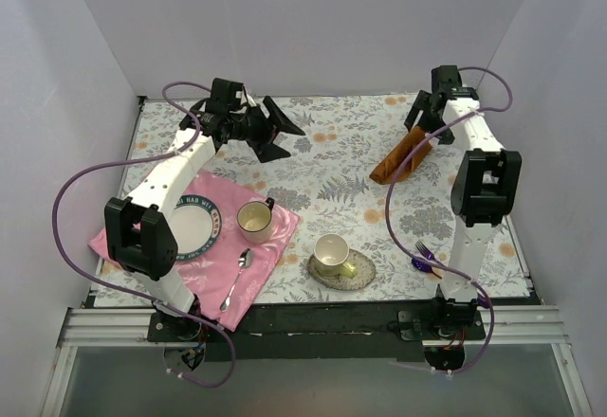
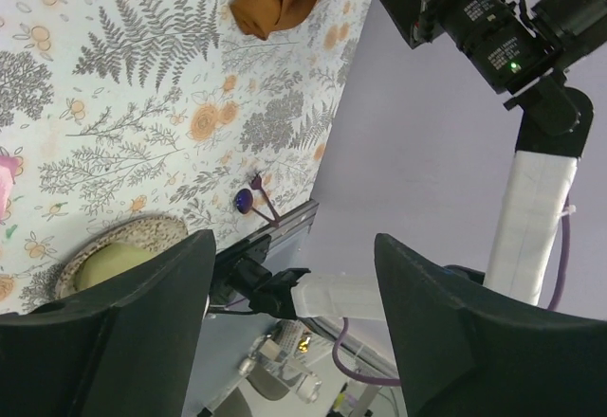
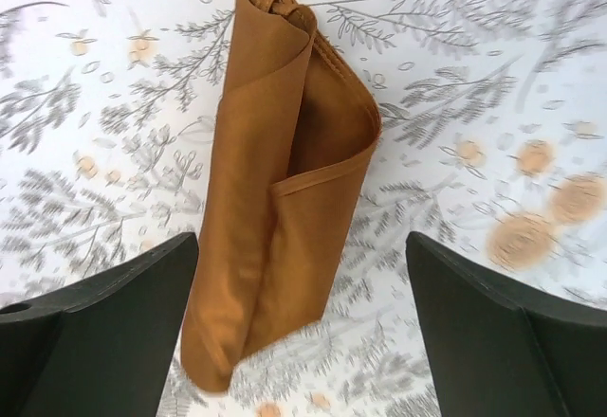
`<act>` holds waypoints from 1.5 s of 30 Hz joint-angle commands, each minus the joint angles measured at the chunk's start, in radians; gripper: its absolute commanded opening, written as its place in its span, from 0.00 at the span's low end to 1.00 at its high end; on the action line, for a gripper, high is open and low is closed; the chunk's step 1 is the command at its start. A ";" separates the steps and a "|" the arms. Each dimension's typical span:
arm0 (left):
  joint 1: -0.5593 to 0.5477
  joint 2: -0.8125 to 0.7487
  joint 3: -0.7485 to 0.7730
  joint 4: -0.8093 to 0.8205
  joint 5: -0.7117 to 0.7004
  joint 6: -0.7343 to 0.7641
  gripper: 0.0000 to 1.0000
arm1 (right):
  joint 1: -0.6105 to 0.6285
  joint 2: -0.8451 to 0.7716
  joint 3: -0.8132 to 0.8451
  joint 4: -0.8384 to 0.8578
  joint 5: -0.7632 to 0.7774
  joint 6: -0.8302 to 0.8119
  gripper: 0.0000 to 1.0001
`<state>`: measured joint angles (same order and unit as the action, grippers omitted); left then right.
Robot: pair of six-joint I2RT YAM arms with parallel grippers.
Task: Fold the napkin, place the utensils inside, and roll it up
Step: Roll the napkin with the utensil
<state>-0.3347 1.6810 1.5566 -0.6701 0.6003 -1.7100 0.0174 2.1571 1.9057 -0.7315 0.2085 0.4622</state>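
The napkin point(image 3: 275, 199) lying between the jaws of the right gripper point(image 3: 302, 246) is smooth rust-orange cloth with a soft satin sheen and a stitched hem. The fingers point(image 3: 95, 341) either side of it look like matt black plastic, as do those of the left gripper point(image 2: 296, 242). Beneath both, the table cover point(image 3: 493, 104) is matt, printed with ferns. Well away from the left jaws, the pink cloth point(image 1: 204, 282) shines glossily, and the spoon point(image 1: 236, 282) on it gleams like polished metal.
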 commanded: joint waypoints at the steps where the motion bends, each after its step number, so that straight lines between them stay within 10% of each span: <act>1: 0.002 0.003 0.114 -0.040 0.046 0.059 0.70 | 0.032 -0.248 -0.042 -0.043 0.069 -0.102 0.99; 13: -0.067 0.006 0.184 -0.069 0.032 0.059 0.77 | -0.062 -0.386 -0.302 0.041 -0.145 -0.030 0.99; 19: -0.119 -0.020 0.148 -0.072 0.030 0.104 0.76 | -0.085 -0.329 -0.441 0.151 -0.031 0.085 0.81; 23: -0.121 -0.036 0.111 -0.071 0.044 0.148 0.76 | -0.129 -0.234 -0.395 0.173 -0.009 0.098 0.66; 35: -0.119 0.028 0.197 -0.115 0.047 0.234 0.79 | -0.140 -0.040 -0.274 0.167 0.022 0.036 0.65; 45: -0.113 0.075 0.238 -0.134 0.056 0.240 0.79 | -0.148 -0.046 -0.264 0.181 -0.029 0.041 0.33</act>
<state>-0.4549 1.7561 1.7496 -0.7864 0.6365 -1.4879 -0.1246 2.1315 1.6150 -0.5758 0.1978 0.4980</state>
